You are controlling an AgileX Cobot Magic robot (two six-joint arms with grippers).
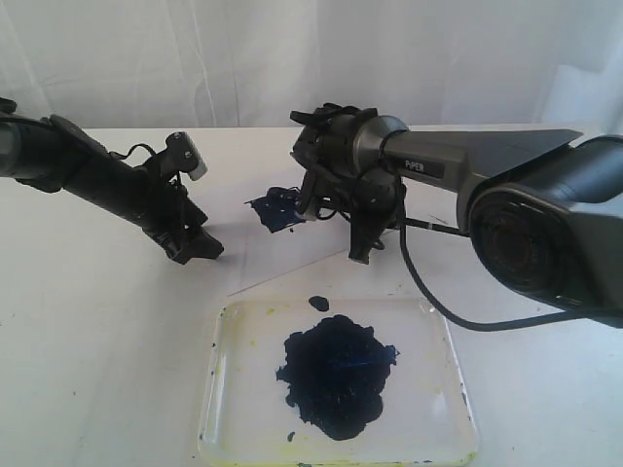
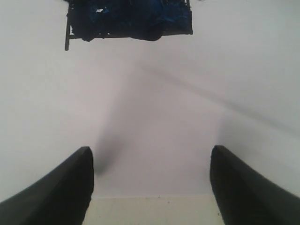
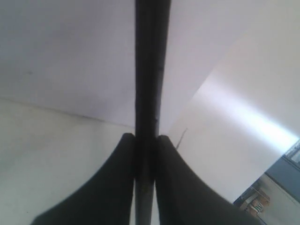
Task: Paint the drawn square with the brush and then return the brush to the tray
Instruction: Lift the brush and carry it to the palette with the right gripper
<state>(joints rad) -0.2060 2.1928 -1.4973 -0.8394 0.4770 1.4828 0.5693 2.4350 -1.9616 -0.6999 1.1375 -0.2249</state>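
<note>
Holding 1 brush [image 3: 150, 70], right tool [image 3: 146, 137], 1 painted square [image 1: 278, 210], 1 tray [image 1: 440, 394]

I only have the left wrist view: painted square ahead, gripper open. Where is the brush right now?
Observer: The right wrist view shows the right gripper shut on the brush.
Operator: Is it in the tray yet?
Observer: No; in the exterior view the tray holds only dark paint.
Operator: Where is that gripper?
Observer: Close beside the drawn square, on its right in the exterior view.
</note>
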